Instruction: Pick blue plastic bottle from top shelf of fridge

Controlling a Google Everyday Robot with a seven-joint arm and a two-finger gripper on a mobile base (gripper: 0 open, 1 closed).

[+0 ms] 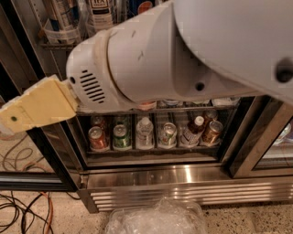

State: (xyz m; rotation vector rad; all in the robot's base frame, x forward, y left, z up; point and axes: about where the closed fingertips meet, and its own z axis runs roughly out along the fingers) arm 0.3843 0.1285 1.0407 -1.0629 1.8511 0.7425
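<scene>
The blue plastic bottle (100,16), a dark blue Pepsi bottle, stands on the top shelf (54,45) at the top middle, and only a small part of it shows. My gripper (14,118), pale yellow, sticks out to the left edge of the view, below and left of that bottle and apart from it. It is in front of the black door frame of the fridge (183,180). My bulky white arm (183,50) hides the middle rack and most of the top shelf.
A clear bottle with a white label peeks out beside the Pepsi bottle. Cans and small bottles (144,133) line the bottom rack. A crumpled clear plastic item (155,219) lies on the floor in front, with cables (23,210) at the left. A black door post (256,137) stands at the right.
</scene>
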